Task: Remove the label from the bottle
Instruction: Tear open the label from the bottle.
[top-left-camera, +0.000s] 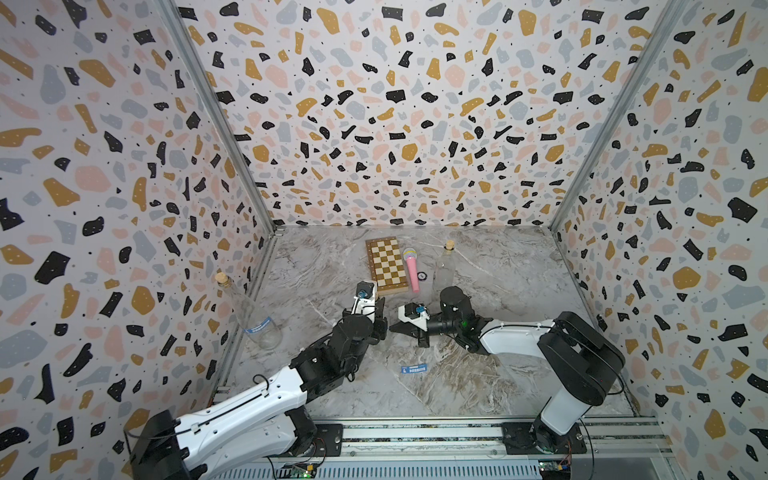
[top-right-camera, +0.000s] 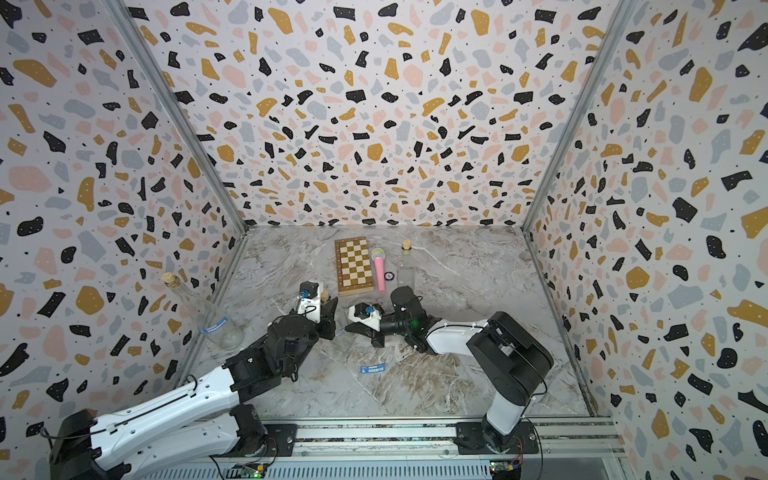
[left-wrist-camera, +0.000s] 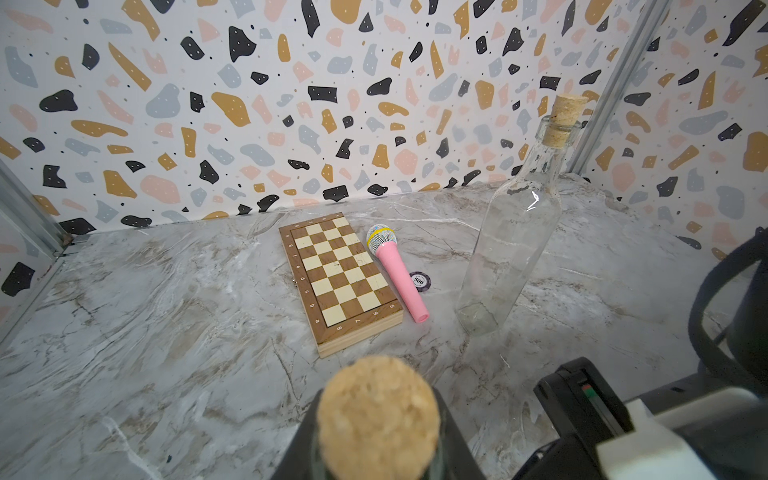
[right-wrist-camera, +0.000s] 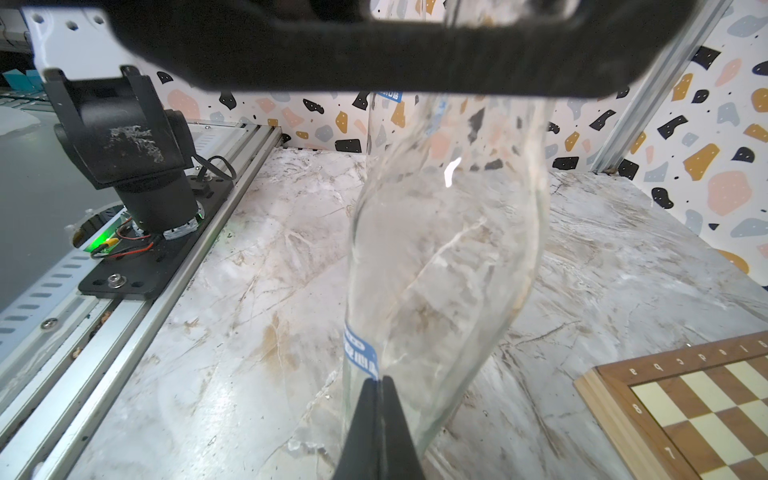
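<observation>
A clear glass bottle (right-wrist-camera: 449, 249) stands upright between my two arms. Its cork (left-wrist-camera: 378, 419) fills the near part of the left wrist view. My left gripper (left-wrist-camera: 379, 432) is shut on the bottle's neck just under the cork, one black finger on each side; in a top view it sits at mid-table (top-left-camera: 380, 321). A blue label (right-wrist-camera: 360, 353) runs down the bottle's side. My right gripper (right-wrist-camera: 377, 380) is shut, and the label's lower end goes in between its tips. In a top view the right gripper (top-left-camera: 394, 328) points left at the bottle.
A loose blue label (top-left-camera: 414, 369) lies on the marble table. A corked bottle with a blue label (top-left-camera: 255, 320) stands by the left wall, and a bare corked bottle (top-left-camera: 444, 270) at the back. A chessboard (top-left-camera: 385, 266), pink microphone (top-left-camera: 411, 270) and poker chip (top-left-camera: 422, 275) lie behind.
</observation>
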